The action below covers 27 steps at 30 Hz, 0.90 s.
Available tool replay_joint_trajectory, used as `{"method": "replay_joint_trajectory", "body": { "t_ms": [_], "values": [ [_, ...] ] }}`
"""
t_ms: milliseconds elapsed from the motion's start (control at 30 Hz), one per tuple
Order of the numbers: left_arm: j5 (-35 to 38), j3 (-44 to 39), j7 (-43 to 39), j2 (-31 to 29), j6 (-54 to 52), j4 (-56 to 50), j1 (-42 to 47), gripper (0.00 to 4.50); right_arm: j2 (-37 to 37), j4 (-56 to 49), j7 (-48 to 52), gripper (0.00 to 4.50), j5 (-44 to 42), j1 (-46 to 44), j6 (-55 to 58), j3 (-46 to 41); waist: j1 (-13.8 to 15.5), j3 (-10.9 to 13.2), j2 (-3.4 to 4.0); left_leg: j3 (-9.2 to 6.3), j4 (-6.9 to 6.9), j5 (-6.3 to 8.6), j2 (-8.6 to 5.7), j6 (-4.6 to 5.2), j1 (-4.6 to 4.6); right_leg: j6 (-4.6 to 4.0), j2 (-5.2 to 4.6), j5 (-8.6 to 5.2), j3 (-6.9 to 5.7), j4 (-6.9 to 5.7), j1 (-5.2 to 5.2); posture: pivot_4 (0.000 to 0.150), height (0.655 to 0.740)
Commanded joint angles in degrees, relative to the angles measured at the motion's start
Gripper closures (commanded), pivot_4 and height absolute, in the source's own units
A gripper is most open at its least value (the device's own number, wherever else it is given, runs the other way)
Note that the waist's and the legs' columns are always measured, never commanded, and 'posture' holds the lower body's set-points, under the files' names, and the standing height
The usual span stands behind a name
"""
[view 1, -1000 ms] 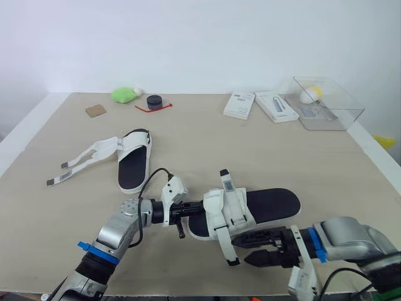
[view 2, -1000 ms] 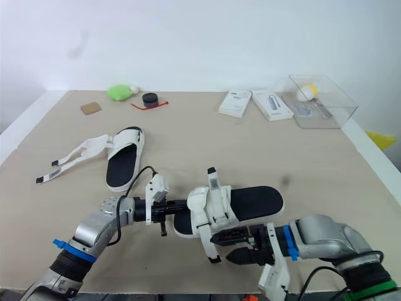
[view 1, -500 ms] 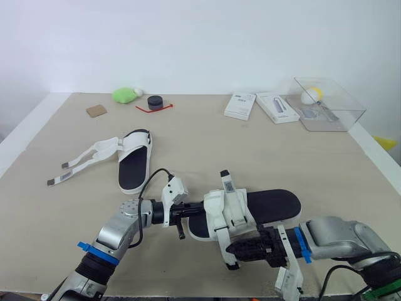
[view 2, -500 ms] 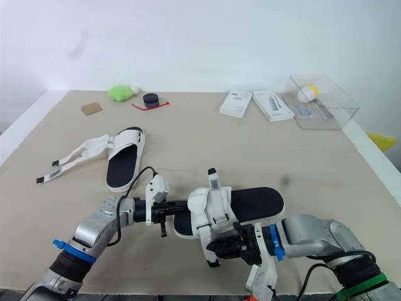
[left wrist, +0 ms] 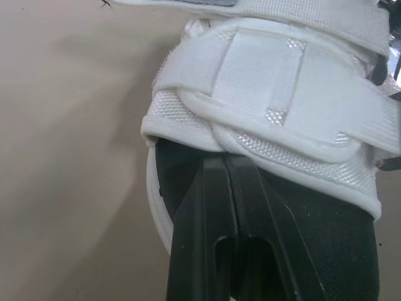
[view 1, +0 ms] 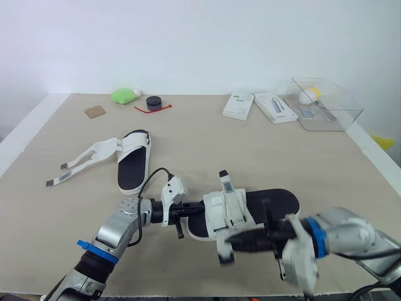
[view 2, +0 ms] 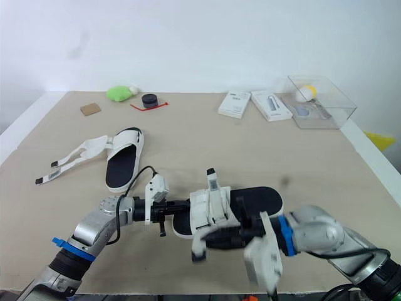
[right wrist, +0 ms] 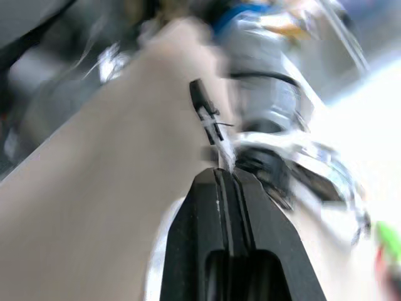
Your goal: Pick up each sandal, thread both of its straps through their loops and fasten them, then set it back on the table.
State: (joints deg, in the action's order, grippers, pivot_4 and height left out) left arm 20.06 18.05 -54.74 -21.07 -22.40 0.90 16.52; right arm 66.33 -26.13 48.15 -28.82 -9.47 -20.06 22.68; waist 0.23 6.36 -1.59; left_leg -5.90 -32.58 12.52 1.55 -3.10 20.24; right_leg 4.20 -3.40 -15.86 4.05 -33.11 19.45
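Left eye view: one sandal (view 1: pixel 276 202) lies near the front edge of the tabletop (view 1: pixel 250 144), between my two arms. My left fingers (left wrist: pixel 203 213) are pressed together, their tips on the dark insole just under the white band at one end of it. I cannot tell whether they pinch anything. My right fingers (right wrist: pixel 210 213) are clamped on a strap (right wrist: pixel 212 128) at the side of that sandal, though this part is blurred. The second sandal (view 1: pixel 133 164) lies well apart, toward the left, its two loose straps (view 1: pixel 78 164) trailing flat across the tabletop.
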Motion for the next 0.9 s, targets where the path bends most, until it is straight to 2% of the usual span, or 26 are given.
{"method": "replay_joint_trajectory", "body": {
  "t_ms": [33, 100, 433, 667, 900],
  "values": [
    [-3.5, 2.0, 0.7, -1.4, -2.5, 4.1, -2.1, 4.5, -2.3, -4.4, -1.8, 4.41, -13.1, -3.1, 16.6, -3.7, 0.0, 0.0, -0.02, 0.0, 0.0, 0.0, 0.0, 0.0, 0.0, 0.0, 0.0, 0.0, -0.01, 0.01, 0.02, 0.15, 0.74],
    [-3.4, 2.0, 0.8, -1.5, -2.6, 3.7, -2.4, 4.5, -4.1, -3.6, -4.7, 4.41, -18.4, -5.6, 27.2, -4.6, 0.0, 0.0, 0.04, 0.0, 0.0, 0.0, -0.01, -0.01, -0.03, 0.0, 0.0, 0.0, -0.02, 0.01, 0.1, 0.15, 0.74],
    [-3.6, 1.8, 0.9, -1.4, -2.3, 4.0, -2.3, 4.5, -13.3, 1.7, -12.8, 4.41, -23.4, -19.2, 59.6, -8.0, 0.0, 0.0, 0.14, -0.02, 0.0, -0.01, -0.01, 0.01, 0.08, 0.01, 0.04, 0.01, -0.11, -0.01, 0.47, 0.15, 0.74],
    [-3.7, 1.9, 0.8, -1.2, -2.2, 4.2, -2.0, 4.5, -18.0, 3.4, -15.4, 4.41, -24.5, -26.5, 75.0, -9.8, 0.0, 0.1, 0.18, -0.03, 0.0, -0.04, 0.0, 0.05, 0.09, 0.01, 0.08, 0.01, -0.11, -0.02, 0.59, 0.15, 0.74],
    [-3.6, 1.9, 0.9, -1.1, -2.4, 4.0, -2.1, 4.5, -20.7, 3.5, -17.7, 4.41, -21.1, -27.6, 83.1, -9.0, 0.0, 0.0, 0.31, -0.03, 0.0, -0.05, -0.01, 0.07, 0.1, 0.02, 0.09, 0.02, -0.1, -0.04, 0.63, 0.15, 0.74]
  ]
}}
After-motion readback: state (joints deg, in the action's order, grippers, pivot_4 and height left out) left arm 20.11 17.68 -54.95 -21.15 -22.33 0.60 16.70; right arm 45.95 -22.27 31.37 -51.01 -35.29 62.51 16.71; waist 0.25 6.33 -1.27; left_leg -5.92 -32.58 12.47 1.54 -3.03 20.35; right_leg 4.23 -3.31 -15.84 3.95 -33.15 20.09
